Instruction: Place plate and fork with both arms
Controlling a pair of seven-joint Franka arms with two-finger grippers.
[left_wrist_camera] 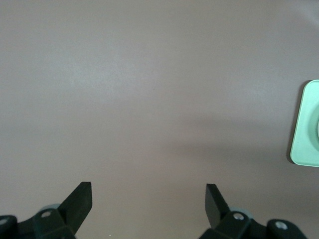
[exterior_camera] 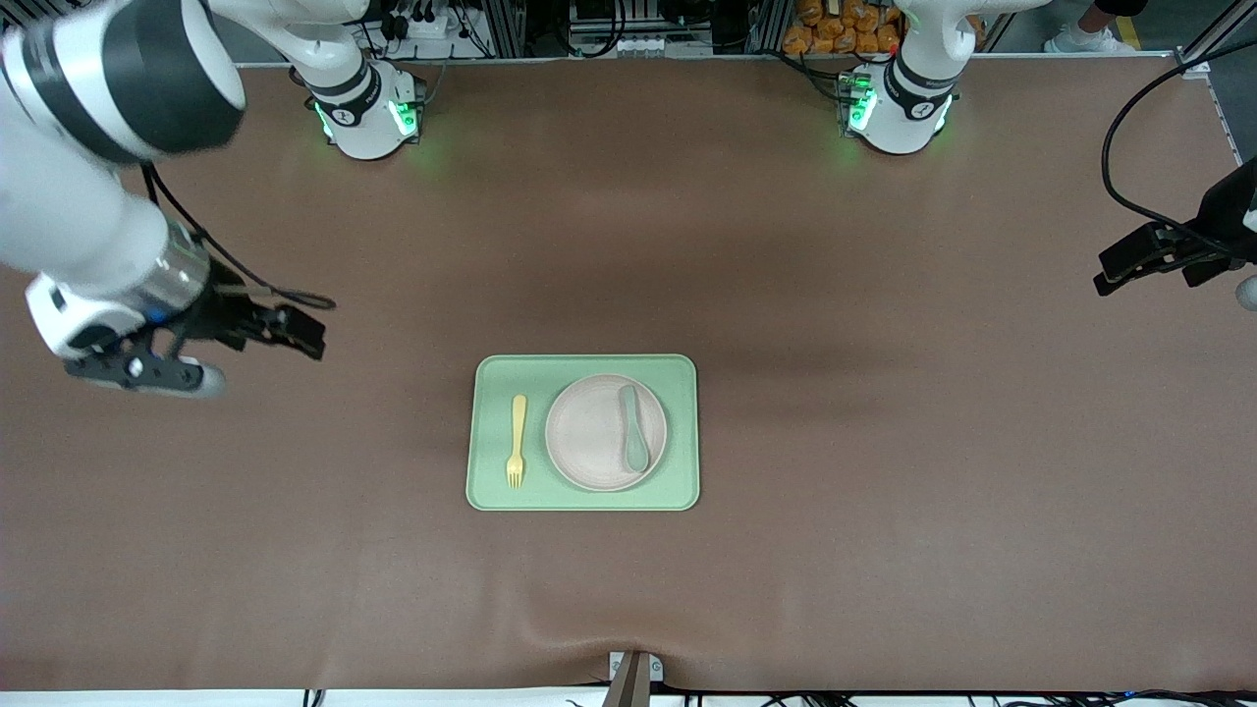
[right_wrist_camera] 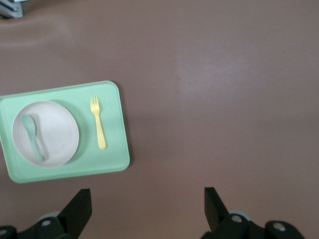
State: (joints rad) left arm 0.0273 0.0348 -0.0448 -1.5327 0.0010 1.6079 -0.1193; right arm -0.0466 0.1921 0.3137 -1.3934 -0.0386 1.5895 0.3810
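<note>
Both grippers, left and right, were held open over opposite table ends. Plate and fork were seen on the tray, mid-table, spoon on plate.

L wrist view cuts off most of the tray; spoon hides part of the plate.

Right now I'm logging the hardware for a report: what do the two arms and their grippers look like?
Both arms are white, rounded and jointed, with black bands at the joints and green lights glowing at their bases. Thin black cables run along them. The right gripper and left gripper are black, with flat wedge-shaped jaws; the right wrist also carries a silvery metal section.
</note>
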